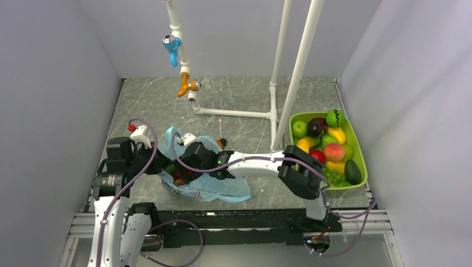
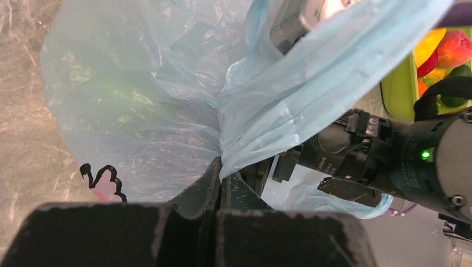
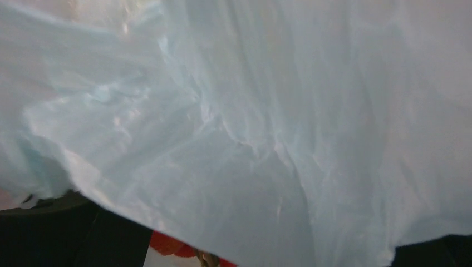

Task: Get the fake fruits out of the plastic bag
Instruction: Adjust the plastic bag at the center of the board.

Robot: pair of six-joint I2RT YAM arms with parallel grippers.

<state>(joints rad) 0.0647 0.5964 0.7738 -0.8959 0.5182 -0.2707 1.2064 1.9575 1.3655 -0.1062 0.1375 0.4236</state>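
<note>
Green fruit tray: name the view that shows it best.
Top external: the whole green tray shows, filled with fruit. Left wrist catches only a corner of it at the right edge; right wrist, filled by the plastic bag, shows none.

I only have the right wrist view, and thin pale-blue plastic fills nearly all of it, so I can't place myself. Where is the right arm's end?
Observer: In the top view, the right arm reaches leftward across the grey marbled table, and its end disappears into the thin translucent light-blue plastic bag.
Operator: Is anything holding the bag?
Observer: Yes. In the left wrist view, the left gripper is shut on a bunched fold of it.
Operator: Where is the drop-off?
Observer: A lime-green plastic tray heaped with fake fruits sits on the table's right side.
</note>
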